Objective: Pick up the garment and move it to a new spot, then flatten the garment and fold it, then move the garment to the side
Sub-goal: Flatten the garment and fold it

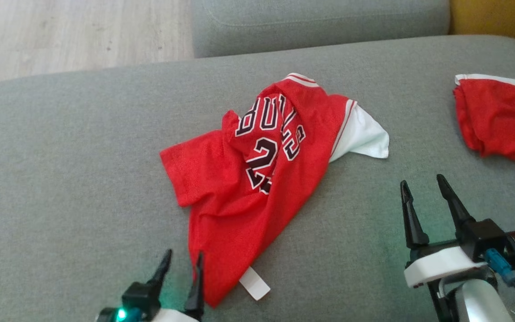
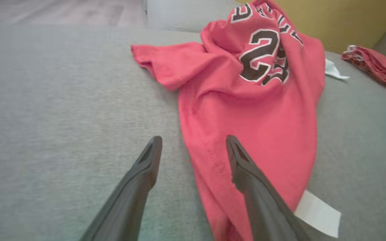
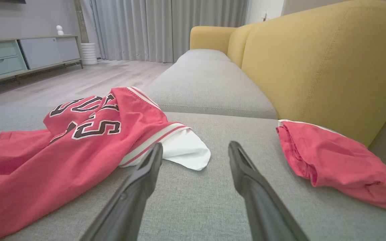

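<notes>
**Head view.** The garment (image 1: 248, 179), a crumpled red jersey with dark numerals, lay in the middle of the grey sofa seat (image 1: 61, 179). The left gripper (image 1: 184, 254), fingers apart and empty, stood at the garment's near hem. The right gripper (image 1: 422, 180), also spread and empty, stood over bare seat to the right of the garment, near its white part (image 1: 367, 134). A white label (image 1: 254, 282) projected from the hem. A second red cloth (image 1: 503, 120) lay at the right edge, well apart.

**Left wrist view.** The left gripper (image 2: 193, 138) straddled the garment's (image 2: 256, 110) hem edge, one finger over cloth and one over seat; contact could not be told. The label (image 2: 317, 212) lay beside the right finger.

**Right wrist view.** The right gripper (image 3: 196, 144) pointed between the garment (image 3: 62, 160) and the second red cloth (image 3: 333, 160), with only bare seat between its fingers. A yellow backrest (image 3: 330, 60) rose behind.
</notes>
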Robot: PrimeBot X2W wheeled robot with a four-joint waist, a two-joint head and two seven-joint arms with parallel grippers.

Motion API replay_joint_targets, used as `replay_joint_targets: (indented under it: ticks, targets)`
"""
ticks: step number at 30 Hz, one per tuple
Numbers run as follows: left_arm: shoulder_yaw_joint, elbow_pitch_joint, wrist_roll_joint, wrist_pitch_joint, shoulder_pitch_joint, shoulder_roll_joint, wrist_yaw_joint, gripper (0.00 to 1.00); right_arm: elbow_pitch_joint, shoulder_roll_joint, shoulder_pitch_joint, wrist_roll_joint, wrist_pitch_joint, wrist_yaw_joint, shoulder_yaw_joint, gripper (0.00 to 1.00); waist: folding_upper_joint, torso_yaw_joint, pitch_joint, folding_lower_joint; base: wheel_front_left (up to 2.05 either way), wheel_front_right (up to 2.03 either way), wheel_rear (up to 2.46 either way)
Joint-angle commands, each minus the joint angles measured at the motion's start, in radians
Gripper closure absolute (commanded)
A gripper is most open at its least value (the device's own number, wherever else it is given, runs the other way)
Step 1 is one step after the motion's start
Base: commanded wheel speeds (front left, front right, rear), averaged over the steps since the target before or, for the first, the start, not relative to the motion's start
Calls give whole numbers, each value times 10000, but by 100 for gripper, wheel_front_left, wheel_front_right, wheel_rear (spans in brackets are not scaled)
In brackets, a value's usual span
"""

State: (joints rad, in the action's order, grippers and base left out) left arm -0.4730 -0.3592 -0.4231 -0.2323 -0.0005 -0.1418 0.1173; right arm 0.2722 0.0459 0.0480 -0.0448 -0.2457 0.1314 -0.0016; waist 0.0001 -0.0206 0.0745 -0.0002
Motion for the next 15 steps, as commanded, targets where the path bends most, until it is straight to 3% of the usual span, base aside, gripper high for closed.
replay_joint_targets:
  ticks: [1, 4, 9, 10, 12, 14, 15]
  targets:
    - [109, 7, -49, 155, -551, 43, -155, 0, -290, 57, 200, 42, 17, -7, 284, 0, -1, -66, 72, 2, 0, 0, 0]
    - [-49, -468, -207, 502, -724, 127, -405, 0, -327, 53, 210, 62, 16, -7, 386, 0, -1, -175, 185, 2, 0, 0, 0]
    - [-114, -905, -271, 658, -972, 201, -426, 0, -346, 50, 178, 66, 17, -7, 363, 0, -1, -319, 298, 2, 0, 0, 0]
    - [-129, -955, -293, 668, -1000, 214, -452, 7, -347, 50, 175, 68, 15, -7, 359, 0, -1, -338, 311, 2, 0, 0, 0]
    - [-154, -1024, -303, 659, -1047, 223, -467, 51, -348, 49, 164, 71, 11, -7, 361, 0, -1, -378, 326, 2, 0, 0, 0]
    - [-149, -1065, -286, 619, -1093, 213, -418, 65, -350, 47, 168, 80, 8, -7, 360, 0, -1, -406, 345, 2, 0, 0, 0]
    - [-156, -1074, -252, 594, -1125, 193, -386, 82, -351, 47, 173, 86, 7, -7, 356, 0, -1, -413, 357, 2, 0, 0, 0]
